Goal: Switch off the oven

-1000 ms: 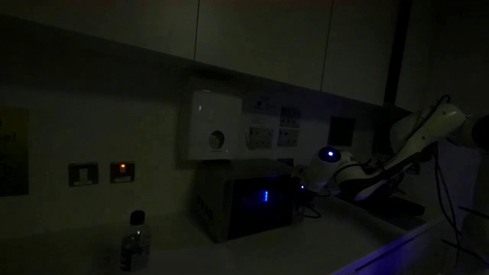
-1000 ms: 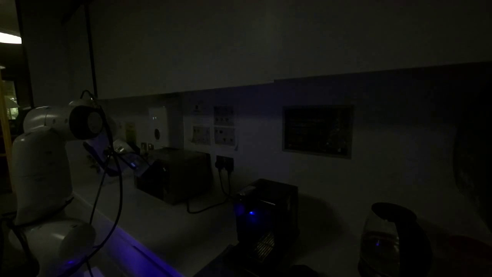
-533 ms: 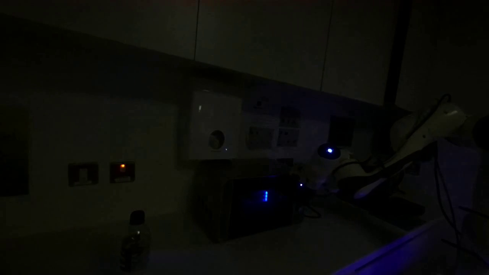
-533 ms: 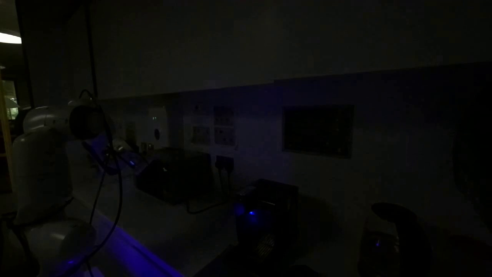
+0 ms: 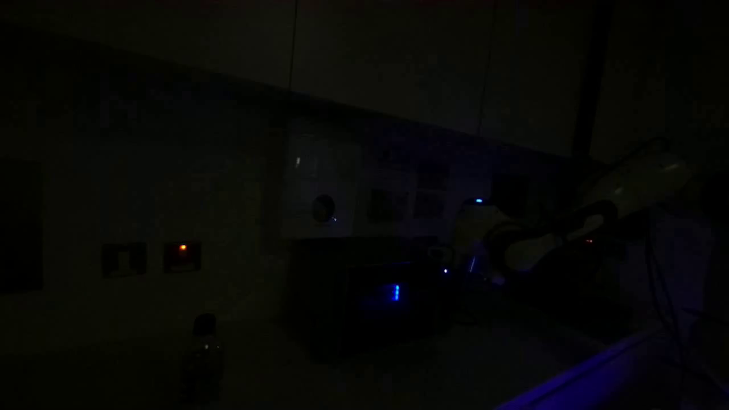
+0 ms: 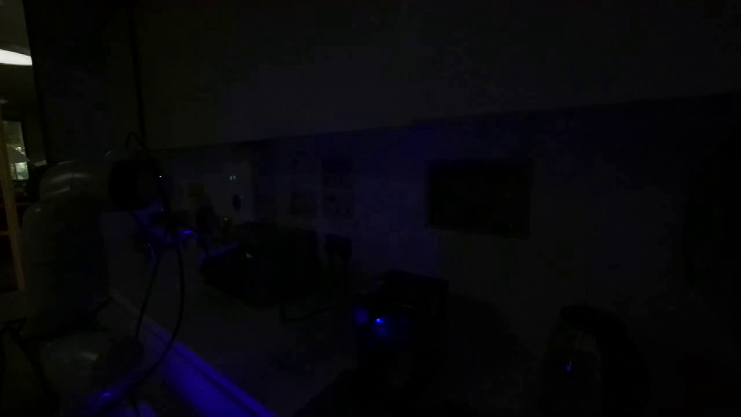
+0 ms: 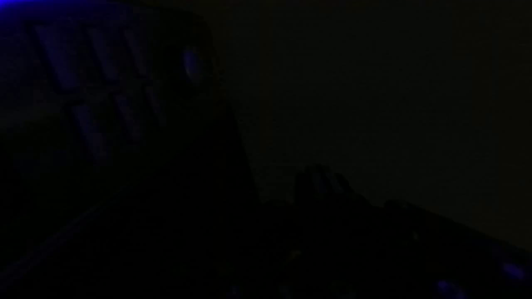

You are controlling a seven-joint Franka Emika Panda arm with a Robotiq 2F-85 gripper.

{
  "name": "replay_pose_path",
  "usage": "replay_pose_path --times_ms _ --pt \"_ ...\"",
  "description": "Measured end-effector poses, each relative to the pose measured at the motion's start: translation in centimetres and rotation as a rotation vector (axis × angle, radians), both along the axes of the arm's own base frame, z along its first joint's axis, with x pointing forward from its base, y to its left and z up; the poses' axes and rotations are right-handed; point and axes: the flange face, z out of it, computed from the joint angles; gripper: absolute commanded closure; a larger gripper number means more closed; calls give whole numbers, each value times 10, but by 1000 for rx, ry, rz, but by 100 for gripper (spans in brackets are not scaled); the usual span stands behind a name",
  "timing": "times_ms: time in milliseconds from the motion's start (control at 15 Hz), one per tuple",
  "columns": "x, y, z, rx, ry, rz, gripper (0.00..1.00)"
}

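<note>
The room is very dark. The oven (image 5: 370, 319) stands on the counter against the wall, with a small blue glow on its dark door. It also shows as a dark box in an exterior view (image 6: 283, 260). In the wrist view, a panel with several rectangular buttons (image 7: 93, 62) and a round knob (image 7: 191, 64) fills the upper left. My gripper (image 7: 322, 182) is a black outline in the lower middle of the wrist view, its fingertips together, with nothing visible between them. It is close to the oven's control side. Darkness hides whether it touches.
A bottle (image 5: 204, 364) stands left of the oven. A white box with a dial (image 5: 322, 176) hangs above it, under the wall cabinets. Wall switches (image 5: 182, 259) show an orange light. A black machine (image 6: 399, 324) and a kettle (image 6: 584, 347) stand on the counter.
The scene has become much darker. The end of my arm has tilted and shifted slightly, its blue wrist light moving up and left. The oven's blue glow looks the same.
</note>
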Motion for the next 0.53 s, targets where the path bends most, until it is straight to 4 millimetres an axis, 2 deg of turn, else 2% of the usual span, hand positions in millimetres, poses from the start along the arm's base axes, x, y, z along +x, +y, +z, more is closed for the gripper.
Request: replay_pose_path --times_ms 467,533 --pt "-13 -3 8 172 416 31 13" --pt "-17 -6 9 178 479 35 32"
